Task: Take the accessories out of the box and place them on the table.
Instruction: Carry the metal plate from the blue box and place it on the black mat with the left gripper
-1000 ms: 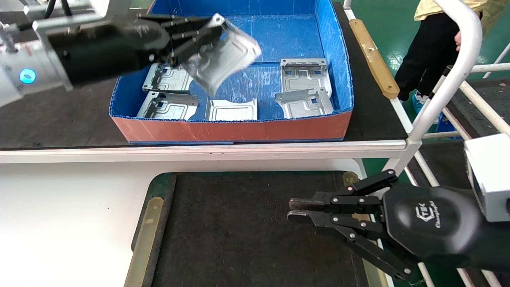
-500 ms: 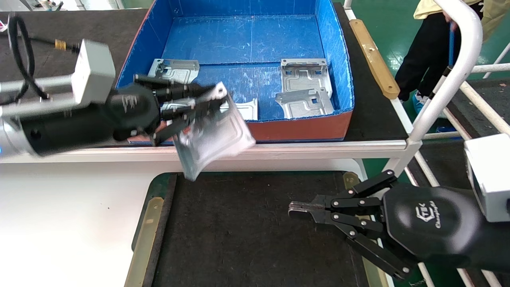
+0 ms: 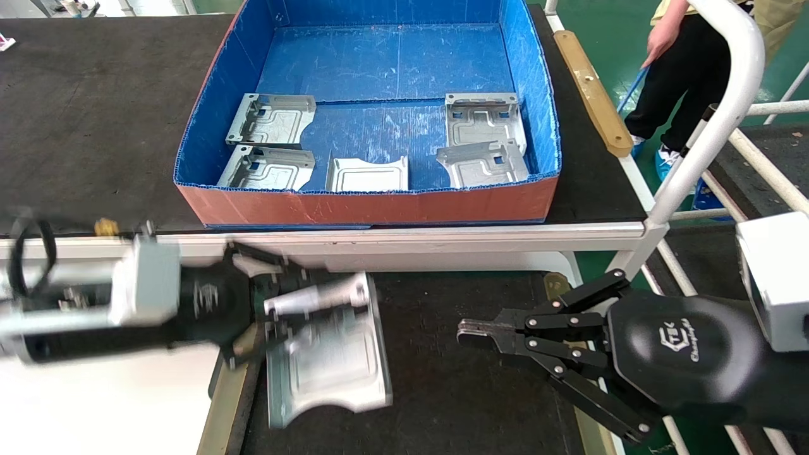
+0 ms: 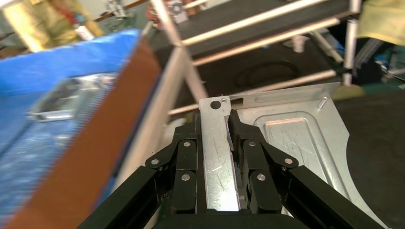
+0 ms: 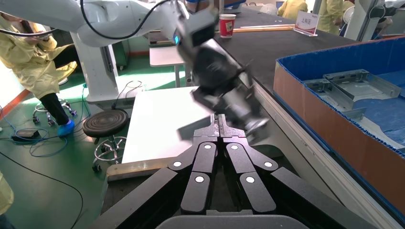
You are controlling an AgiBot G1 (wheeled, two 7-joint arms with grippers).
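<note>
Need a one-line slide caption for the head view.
Left end effector carries one plate over the table; five remain in the box.

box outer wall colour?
Orange-red on the box outside, blue inside. Head view shows it best.

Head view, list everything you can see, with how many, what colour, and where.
Plates in box: five, silver-grey, near the front of the box.
Held plate: one, silver-grey, over the table's left part.
Box: one, blue inside, orange-red outside, on the far bench.
Table: one, dark mat, in front.
Person: one, dark trousers, far right.
Left gripper: shut on the held plate's edge.
Right gripper: shut, empty, over the table's right side.
</note>
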